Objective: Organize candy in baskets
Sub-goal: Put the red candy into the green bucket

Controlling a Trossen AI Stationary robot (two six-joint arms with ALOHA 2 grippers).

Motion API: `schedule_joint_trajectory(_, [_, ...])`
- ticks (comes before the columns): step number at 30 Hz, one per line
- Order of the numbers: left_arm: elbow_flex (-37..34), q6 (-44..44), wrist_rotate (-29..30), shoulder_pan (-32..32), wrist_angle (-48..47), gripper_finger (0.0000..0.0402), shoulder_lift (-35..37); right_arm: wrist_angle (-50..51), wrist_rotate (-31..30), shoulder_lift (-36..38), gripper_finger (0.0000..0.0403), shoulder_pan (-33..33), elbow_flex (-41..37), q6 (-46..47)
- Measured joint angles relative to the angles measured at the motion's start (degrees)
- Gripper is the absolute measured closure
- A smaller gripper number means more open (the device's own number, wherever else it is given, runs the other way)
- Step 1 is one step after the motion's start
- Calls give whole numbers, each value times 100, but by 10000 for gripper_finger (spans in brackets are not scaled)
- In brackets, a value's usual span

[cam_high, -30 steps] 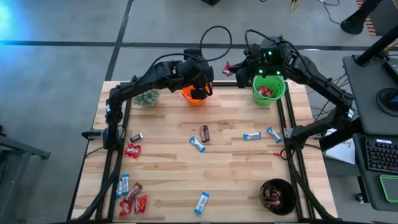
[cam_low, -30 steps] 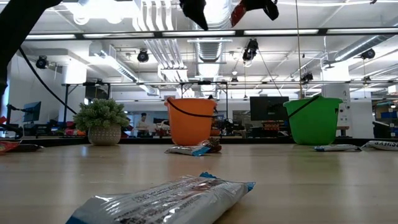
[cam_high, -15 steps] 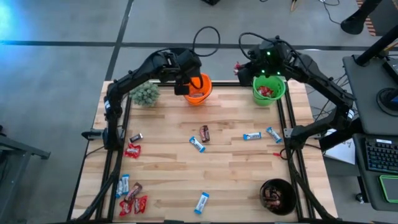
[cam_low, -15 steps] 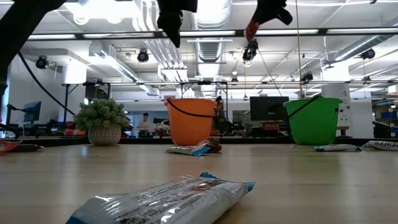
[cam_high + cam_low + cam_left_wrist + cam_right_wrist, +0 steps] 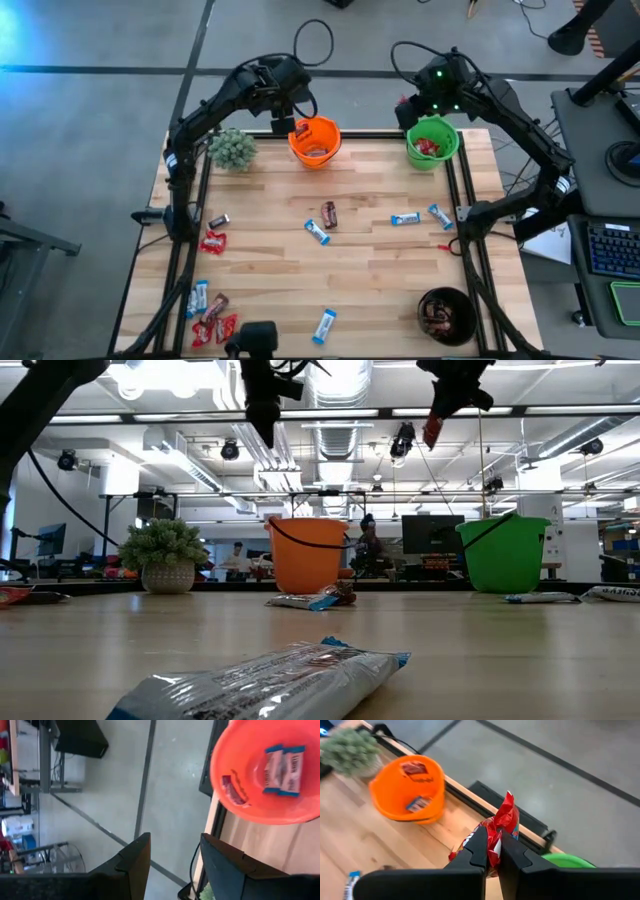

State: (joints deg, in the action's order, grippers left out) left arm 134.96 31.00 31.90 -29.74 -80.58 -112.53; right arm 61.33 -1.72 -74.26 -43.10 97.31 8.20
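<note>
Left gripper (image 5: pixel 279 124) hangs above the rear edge of the surface (image 5: pixel 370 270), just left of the orange basket (image 5: pixel 315 141) — its fingers (image 5: pixel 132 862) parted, grasping nothing. The orange basket holds light blue-and-white candy (image 5: pixel 283 762) and one red piece. Loose candy (image 5: pixel 322 231) lies scattered across the surface. Right gripper (image 5: pixel 492 851) sits raised beside the green basket's (image 5: pixel 432 143) rear rim — fingers clenched on a red candy (image 5: pixel 502 826). The green basket contains red pieces. The black basket (image 5: pixel 446 315) stands at the near right corner.
</note>
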Motion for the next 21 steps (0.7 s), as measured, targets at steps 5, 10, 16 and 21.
schedule_joint_trajectory(5, [0, 0, 2, -193, 0, 247, -2, 230, 2, 0, 391, -302, -3, -85])
schedule_joint_trajectory(10, [0, 2, 3, -256, -2, 247, -3, 534, 2, -4, 391, -520, -3, -159])
schedule_joint_trajectory(16, [0, 0, 3, -262, -2, 247, -4, 825, 4, -4, 391, -745, -3, -183])
schedule_joint_trajectory(21, [0, -7, 4, -267, -11, 247, -4, 1124, 3, -7, 391, -962, -6, -235])
